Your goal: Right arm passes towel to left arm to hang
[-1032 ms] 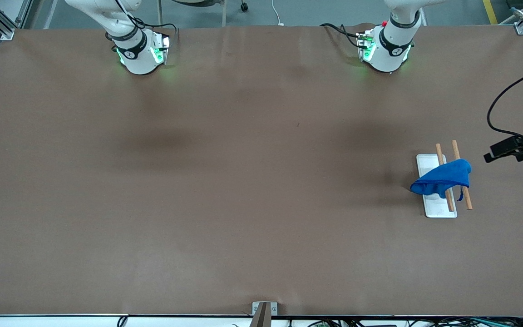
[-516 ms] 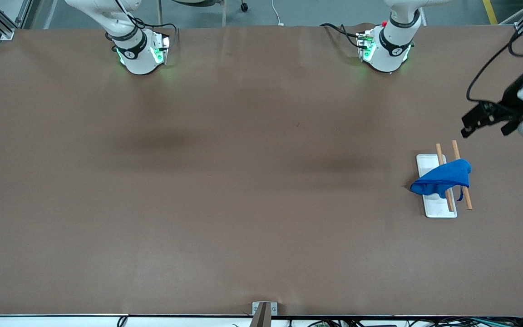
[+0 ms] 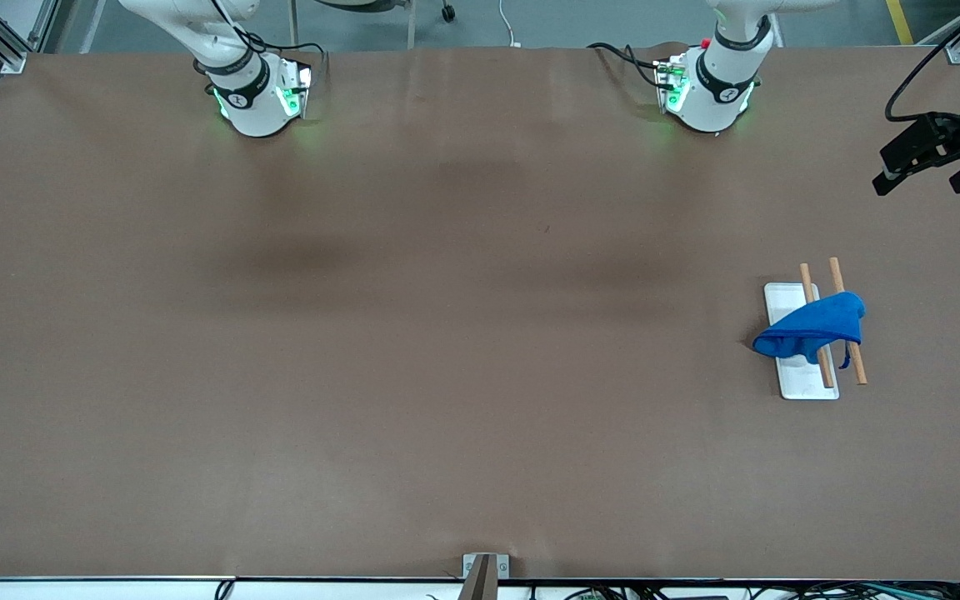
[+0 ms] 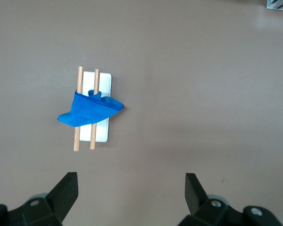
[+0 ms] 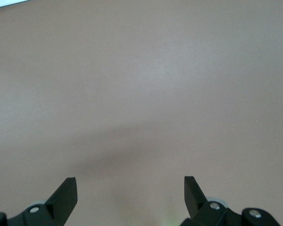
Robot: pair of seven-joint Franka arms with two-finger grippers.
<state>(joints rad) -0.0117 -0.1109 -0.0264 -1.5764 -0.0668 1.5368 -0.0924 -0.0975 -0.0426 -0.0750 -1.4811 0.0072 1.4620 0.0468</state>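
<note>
Front view, item by item.

Towel (image 3: pixel 813 330): bright blue cloth, draped over two wooden rods (image 3: pixel 848 321) that stand on a white base plate (image 3: pixel 797 379), toward the left arm's end of the table. One fold trails down off the rods toward the plate; a short loop (image 3: pixel 845 362) hangs at the corner nearer the front camera. Judged hung.

Left gripper (image 3: pixel 922 169): in the air over the table's edge at the left arm's end, well apart from the towel and holding nothing. In the left wrist view its jaws stand wide, and the towel (image 4: pixel 89 110) on its rods (image 4: pixel 78 108) lies well ahead of the fingertips (image 4: pixel 66 186), nearer one finger than the other.

Right gripper (image 5: pixel 130 184): only a black fingertip shows at the left edge of the front view. Its own wrist view shows wide jaws, nothing held, only bare brown table (image 5: pixel 141 84) between and ahead of them. This arm waits.

Step in hand, as judged: left arm clearing away from the rack. To do it well, keep the jaws wide and high, and keep the path off the rods, since a light cloth on thin rods would probably slide at a brush. Check that the trailing fold cannot pull the cloth off.
</note>
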